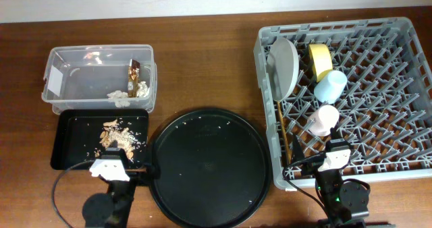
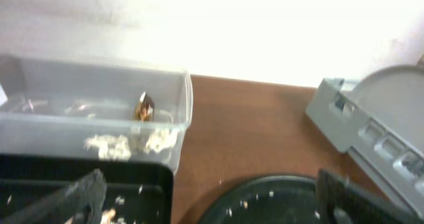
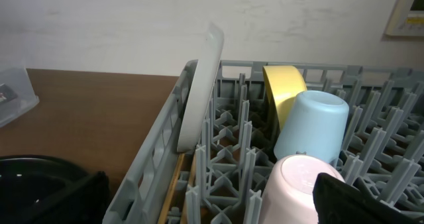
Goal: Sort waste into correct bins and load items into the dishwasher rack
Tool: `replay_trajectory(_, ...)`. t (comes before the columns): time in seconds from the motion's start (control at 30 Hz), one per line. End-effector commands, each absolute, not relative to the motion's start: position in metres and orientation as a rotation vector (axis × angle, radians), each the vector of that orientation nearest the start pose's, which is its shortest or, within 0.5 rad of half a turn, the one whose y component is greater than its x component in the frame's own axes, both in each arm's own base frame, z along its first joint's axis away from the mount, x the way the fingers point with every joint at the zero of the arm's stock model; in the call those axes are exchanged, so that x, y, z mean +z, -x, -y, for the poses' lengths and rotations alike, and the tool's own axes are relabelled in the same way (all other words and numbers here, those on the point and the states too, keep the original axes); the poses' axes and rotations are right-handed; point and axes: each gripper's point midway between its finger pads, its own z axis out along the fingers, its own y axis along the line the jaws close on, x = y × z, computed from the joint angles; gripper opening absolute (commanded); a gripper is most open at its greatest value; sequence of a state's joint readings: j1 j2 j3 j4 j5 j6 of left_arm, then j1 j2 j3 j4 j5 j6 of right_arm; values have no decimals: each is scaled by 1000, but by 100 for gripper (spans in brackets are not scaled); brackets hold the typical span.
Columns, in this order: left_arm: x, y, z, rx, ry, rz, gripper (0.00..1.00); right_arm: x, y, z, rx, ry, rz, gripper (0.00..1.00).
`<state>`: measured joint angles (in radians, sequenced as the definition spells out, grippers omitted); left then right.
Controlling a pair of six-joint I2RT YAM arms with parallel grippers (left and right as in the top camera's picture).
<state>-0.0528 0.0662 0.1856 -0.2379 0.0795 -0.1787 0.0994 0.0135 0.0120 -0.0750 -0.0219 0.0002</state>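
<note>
The grey dishwasher rack [image 1: 378, 100] holds the pale grey plate [image 1: 285, 65] on edge, the yellow bowl [image 1: 319, 59], the light blue cup [image 1: 330, 86], the pink cup [image 1: 325, 119] and the wooden chopsticks [image 1: 283, 135] along its left wall. The clear tub [image 1: 67, 79] holds white tissue [image 1: 120, 97] and the brown-gold wrapper [image 1: 133, 76]. The shallow black tray [image 1: 71, 144] holds brownish food scraps [image 1: 116, 137]. My left gripper [image 1: 109, 167] is open and empty at that tray's front edge. My right gripper [image 1: 334, 158] is open and empty at the rack's front edge, near the pink cup [image 3: 301, 191].
The large round black tray [image 1: 209, 167] lies between the two arms, with only crumbs on it. Bare wooden table runs between the tub and the rack. The rack's right half shows only pegs.
</note>
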Motion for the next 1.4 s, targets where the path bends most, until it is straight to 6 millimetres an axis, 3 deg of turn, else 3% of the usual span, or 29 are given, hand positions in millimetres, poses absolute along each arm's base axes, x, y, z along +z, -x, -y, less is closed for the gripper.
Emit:
replay_trajectory(0.0,203,-241,26,-231,22,-1519,99,156,-245,-27,85,92,-1646,99)
replay_trajectory(0.17,211,-242,29,-88,-128,-1422,99,156,-245,-27,85,92,-1646,99)
replay_trajectory(0.23,197,-244,28,-76,-131,-1480,99,156,-245,-27,85,91,-1646,99)
replay_trajectory(0.3,164,-245,28,-80,-135,-1612,99,156,-245,-27,85,92,-1646,99)
replay_trajectory(0.33,158,-244,26,-74,-130,-1638,99,156,-245,-27,85,91,-1646,99)
replay_trajectory(1.37,158,-244,27,-74,-130,-1639,99,156,-245,-27,85,92,-1646,99)
